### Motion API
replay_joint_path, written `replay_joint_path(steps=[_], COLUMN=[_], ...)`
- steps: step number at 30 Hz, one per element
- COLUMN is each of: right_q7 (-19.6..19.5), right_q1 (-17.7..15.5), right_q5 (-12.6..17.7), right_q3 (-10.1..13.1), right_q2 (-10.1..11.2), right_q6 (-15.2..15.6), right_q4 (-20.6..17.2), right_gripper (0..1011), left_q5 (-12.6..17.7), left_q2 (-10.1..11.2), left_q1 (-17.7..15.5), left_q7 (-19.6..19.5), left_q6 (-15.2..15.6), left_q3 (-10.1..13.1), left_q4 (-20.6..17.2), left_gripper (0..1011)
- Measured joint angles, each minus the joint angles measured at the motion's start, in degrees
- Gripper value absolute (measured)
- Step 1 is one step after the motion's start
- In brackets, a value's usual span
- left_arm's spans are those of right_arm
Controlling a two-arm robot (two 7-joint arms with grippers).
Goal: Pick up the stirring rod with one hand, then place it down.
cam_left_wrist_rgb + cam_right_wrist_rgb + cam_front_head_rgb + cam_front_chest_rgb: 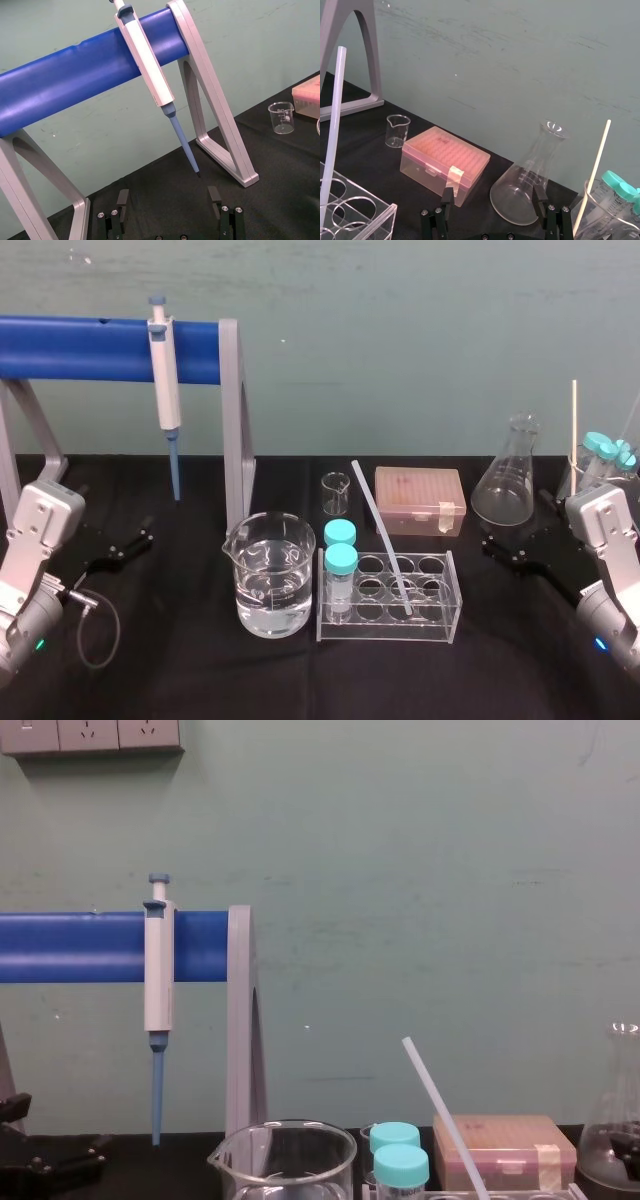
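The stirring rod (380, 530) is a thin translucent-white rod. It leans tilted in a clear tube rack (440, 625) at the table's middle, its top pointing back and left; it also shows in the right wrist view (333, 125) and the chest view (441, 1110). My right gripper (525, 530) rests open near the table's right edge, right of the rack, with nothing between its fingers (537, 197). My left gripper (120, 545) sits open at the far left, in front of the pipette stand, its fingers (122, 200) empty.
A water-filled beaker (270, 575) stands left of the rack, with two teal-capped vials (340, 560) in the rack's left end. Behind are a small beaker (335, 493), a pink box (420, 498) and a flask (508, 475). A pipette (165, 380) hangs on the blue stand (80, 348).
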Motion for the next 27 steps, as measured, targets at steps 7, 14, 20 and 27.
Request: replay_joint_path(steps=[7,14,20,27], right_q7=[0.00,0.00,0.00,0.00], right_q1=[0.00,0.00,0.00,0.00], right_q5=[0.00,0.00,0.00,0.00], right_q3=[0.00,0.00,0.00,0.00], right_q2=[0.00,0.00,0.00,0.00], right_q6=[0.00,0.00,0.00,0.00], right_q4=[0.00,0.00,0.00,0.00], right_gripper=[1003,1003,1003,1003], left_q5=[0.00,0.00,0.00,0.00], left_q2=[0.00,0.00,0.00,0.00], left_q1=[0.00,0.00,0.00,0.00], left_q7=[0.00,0.00,0.00,0.00], left_q6=[0.00,0.00,0.00,0.00], left_q3=[0.00,0.00,0.00,0.00], left_q4=[0.00,0.00,0.00,0.00], left_gripper=[1000,1000,1000,1000])
